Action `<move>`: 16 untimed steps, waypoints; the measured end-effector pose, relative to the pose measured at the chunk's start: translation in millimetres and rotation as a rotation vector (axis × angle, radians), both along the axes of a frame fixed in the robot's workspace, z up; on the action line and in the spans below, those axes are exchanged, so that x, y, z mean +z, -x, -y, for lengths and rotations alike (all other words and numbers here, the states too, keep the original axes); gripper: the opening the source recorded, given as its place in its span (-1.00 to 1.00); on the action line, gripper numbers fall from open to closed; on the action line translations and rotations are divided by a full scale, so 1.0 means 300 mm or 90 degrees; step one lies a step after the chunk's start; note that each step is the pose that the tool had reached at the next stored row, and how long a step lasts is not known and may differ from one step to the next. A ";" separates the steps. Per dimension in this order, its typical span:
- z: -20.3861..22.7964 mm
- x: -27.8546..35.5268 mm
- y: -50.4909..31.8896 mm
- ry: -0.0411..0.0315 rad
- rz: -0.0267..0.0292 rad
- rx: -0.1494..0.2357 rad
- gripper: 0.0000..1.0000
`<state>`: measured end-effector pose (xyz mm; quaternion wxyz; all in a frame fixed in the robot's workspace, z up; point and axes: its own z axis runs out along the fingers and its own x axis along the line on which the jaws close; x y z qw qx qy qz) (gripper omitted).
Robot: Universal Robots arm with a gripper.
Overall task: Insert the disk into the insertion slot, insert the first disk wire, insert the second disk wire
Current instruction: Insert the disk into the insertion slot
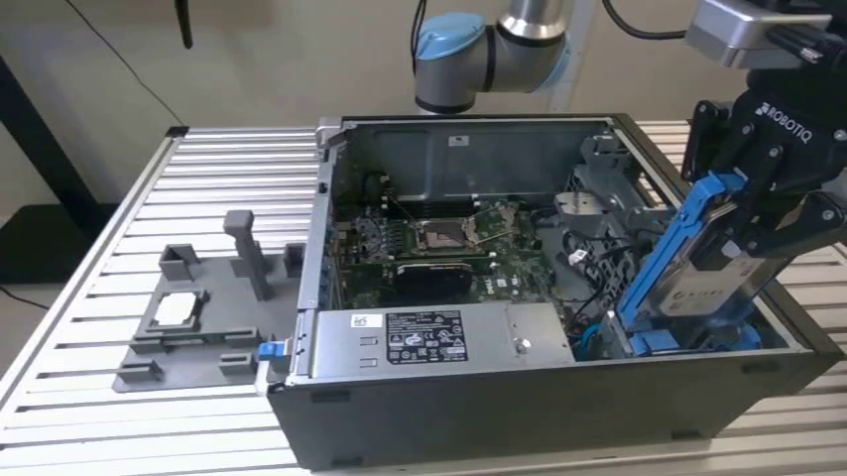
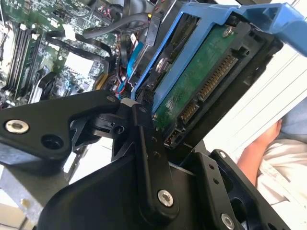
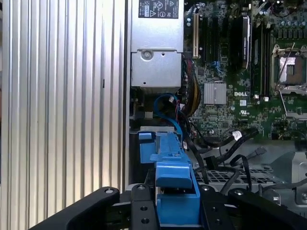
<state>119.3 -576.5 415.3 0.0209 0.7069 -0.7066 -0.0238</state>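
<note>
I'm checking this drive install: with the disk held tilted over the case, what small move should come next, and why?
Probably ease the disk a little down along its own tilt. The tool is shut on its upper part. The disk leans over the corner of the case, and its lower end seems to be at the mouth of the insertion slot, not yet seated.

Silver-grey rectangular hard drive [image 1: 701, 286]: dull metal, glossy blue plastic frame.
Black gripper [image 1: 748, 233]: matt, smooth.
Ribbed silver table [image 1: 238, 159]: brushed aluminium.
Dark grey computer case [image 1: 530, 407]: matt painted sheet metal.
Grey moulded fixture [image 1: 198, 332]: matt plastic.
</note>
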 end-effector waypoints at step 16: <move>-0.013 -0.077 -0.013 0.0001 0.0001 0.001 -0.34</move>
